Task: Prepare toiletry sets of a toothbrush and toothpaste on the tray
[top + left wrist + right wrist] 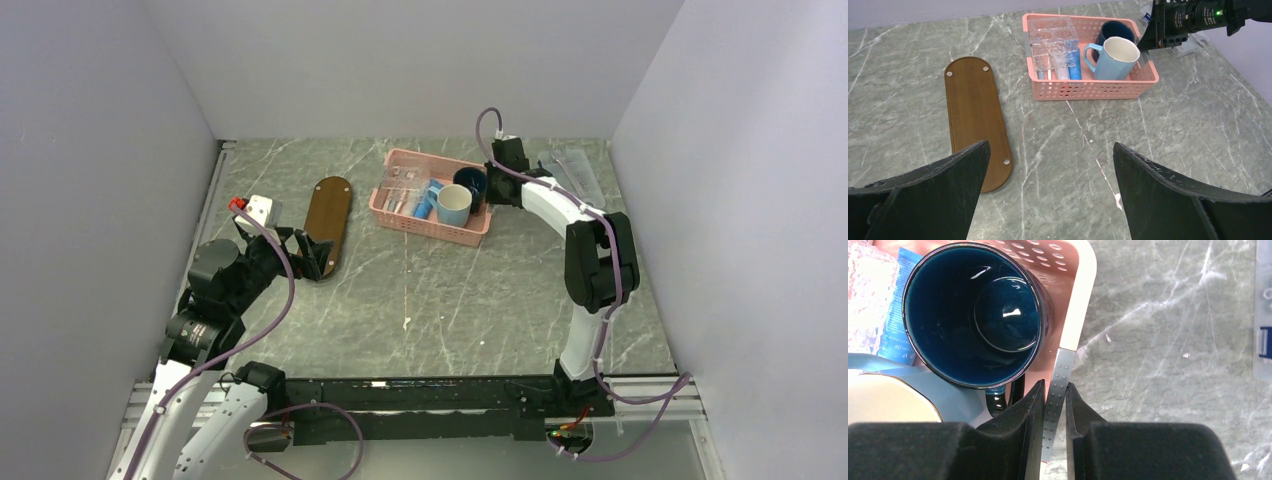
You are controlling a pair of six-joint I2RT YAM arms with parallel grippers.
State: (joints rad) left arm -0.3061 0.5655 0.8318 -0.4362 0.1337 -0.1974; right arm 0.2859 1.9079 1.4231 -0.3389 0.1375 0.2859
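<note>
The dark brown wooden tray (328,215) lies bare on the table's left half; it also shows in the left wrist view (975,112). The blue toothpaste tube (1074,62) lies in the pink basket (1088,90) beside a clear pack of toothbrushes (1053,45); its end shows in the right wrist view (898,315). My left gripper (1050,150) is open and empty, well above the table just past the tray's near end (318,255). My right gripper (1055,390) is shut on the basket's right rim (1083,290), on a grey dotted strip.
A light blue mug (1115,57) and a dark blue mug (973,315) stand in the basket's right part. A clear plastic box (572,170) lies at the back right. A white block with a red part (255,208) sits on my left arm. Walls close three sides.
</note>
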